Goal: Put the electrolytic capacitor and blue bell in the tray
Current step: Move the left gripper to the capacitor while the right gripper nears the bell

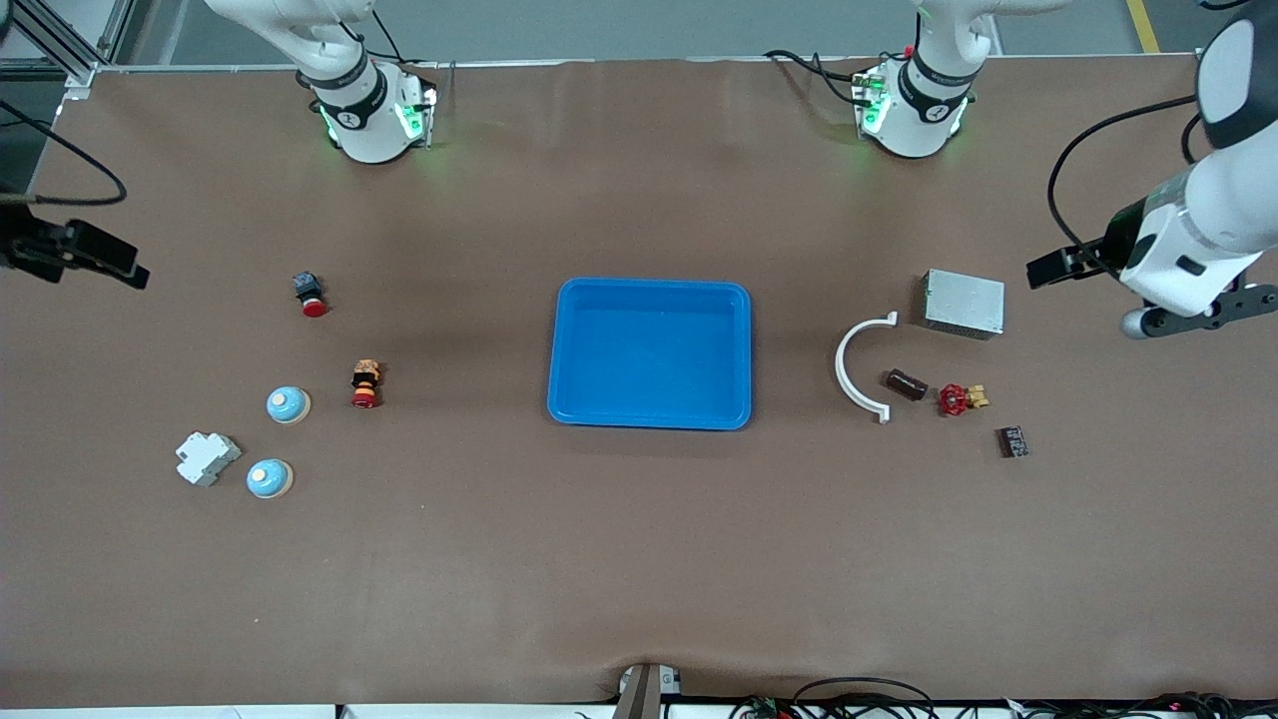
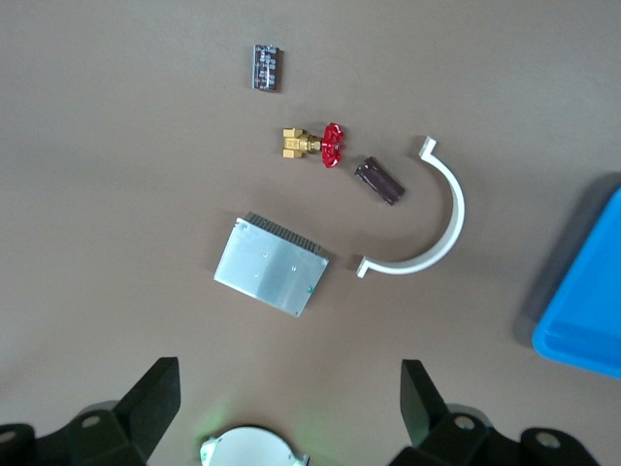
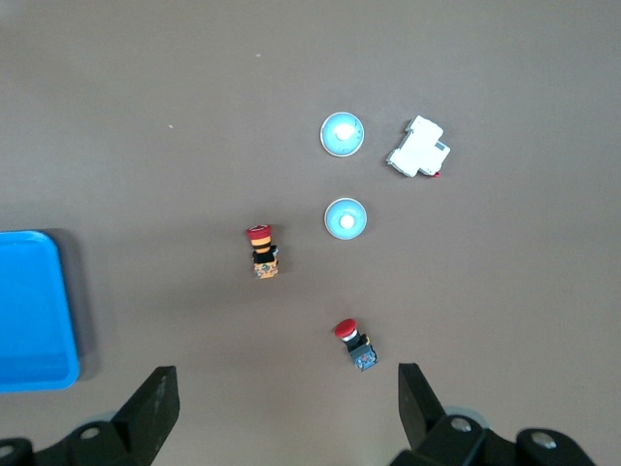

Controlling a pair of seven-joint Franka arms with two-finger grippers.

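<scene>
Tray: we found the blue tray [image 1: 649,355] at the centre of the frame on the brown table [image 1: 639,559], empty, and judged it set midway so either arm could reach it.

Capacitor: the dark cylinder [image 1: 907,383] that we took for the electrolytic capacitor lay on its side at centre right of the frame, inside the curve of a white arc-shaped clip [image 1: 861,366] and just beside a red-handled brass valve [image 1: 960,399]. We judged it the left arm's item.

Blue bells: two lay at lower left of the frame, one [image 1: 288,403] higher, one [image 1: 270,478] lower beside a white block [image 1: 207,457]. We could not tell which was meant; both suited the right arm.

Other stock: a grey metal box [image 1: 963,303], a small dark chip [image 1: 1012,440], and two red-capped toy figures [image 1: 311,294] [image 1: 365,384].

Left tool: the left tool [image 2: 289,408] hung over the table by the grey box, fingers spread wide, holding nothing.

Right tool: the right tool [image 3: 287,413] hung at the far left edge of the frame, spread wide, empty.

Progress: neither item was yet in the tray; we judged the work not begun.
</scene>
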